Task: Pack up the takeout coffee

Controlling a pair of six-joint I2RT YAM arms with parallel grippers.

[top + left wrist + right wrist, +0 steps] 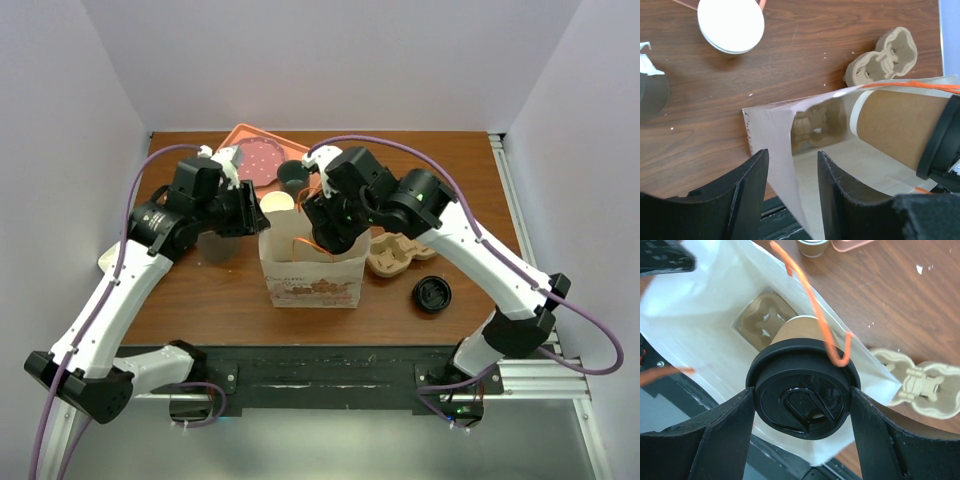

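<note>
Right gripper (pixel 801 399) clenched on the black lid of the takeout coffee (pixel 895 125), held partly inside the white paper bag (pixel 310 282) on the desk (pixel 200 295) above a pulp carrier (pixel 757 322); left gripper (pixel 792 161) released, jaws astride the bag's wall.

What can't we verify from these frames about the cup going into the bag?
- Right wrist: the takeout coffee lid hides its own base; contact with the carrier in the bag unknown.
- Top: right arm covers the takeout coffee.
- Left wrist: lid cut off at right edge; whether left gripper touches the bag wall is unclear.
</note>
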